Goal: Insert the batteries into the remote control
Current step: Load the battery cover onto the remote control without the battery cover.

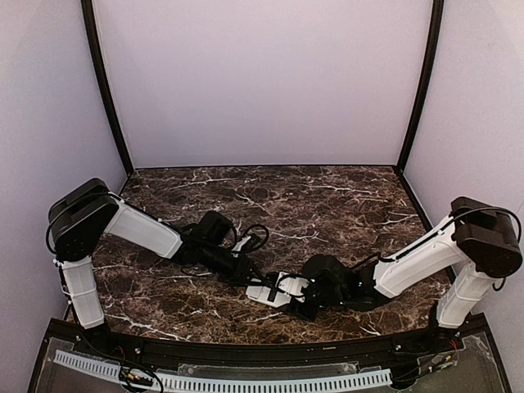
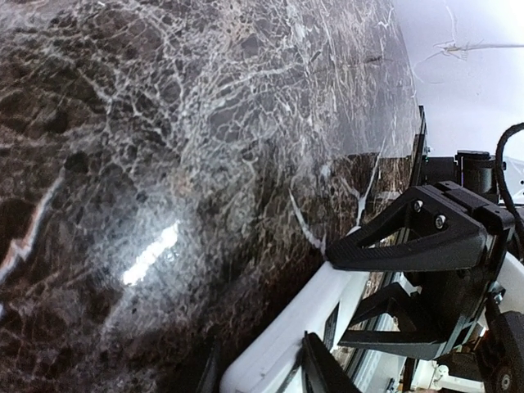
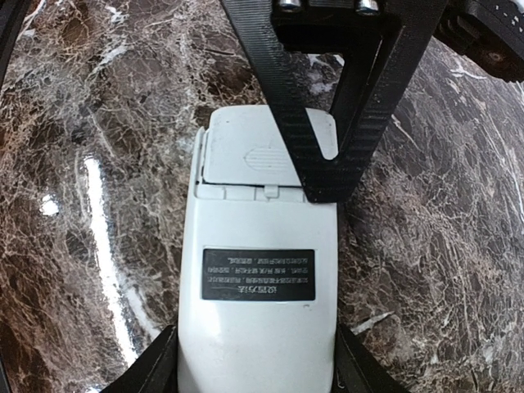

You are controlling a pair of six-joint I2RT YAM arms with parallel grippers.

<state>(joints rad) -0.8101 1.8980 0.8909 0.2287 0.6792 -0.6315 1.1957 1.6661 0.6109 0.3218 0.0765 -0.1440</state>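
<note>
Right wrist view: the remote control [image 3: 258, 246] is found lying back-up on the desk [image 3: 74, 123], label uppermost, between the two arms and near the desk's front edge. The right claw [image 3: 254, 364] is clenched on the remote's near end, one finger against each long side. At the far end the battery cover [image 3: 241, 147] is seen slid partly out of its seat, and its left edge appears slightly skewed. One finger [image 3: 327, 164] of the left claw [image 1: 258, 281] is laid across the right part of the cover, its tip close to the cover's catch line. The left claw is partly open.

No batteries are seen in any view, so their place cannot be stated.

Assessment: the step in hand is judged to be work on the cover. Sliding it off is most likely, as no batteries are in sight, though closing it after loading cannot be excluded. The next move is judged to call for a firm hold by the right claw while the cover is pushed along the remote's length by the left fingertip. Downward pressure should be light enough that the remote is not tipped or dragged.
</note>
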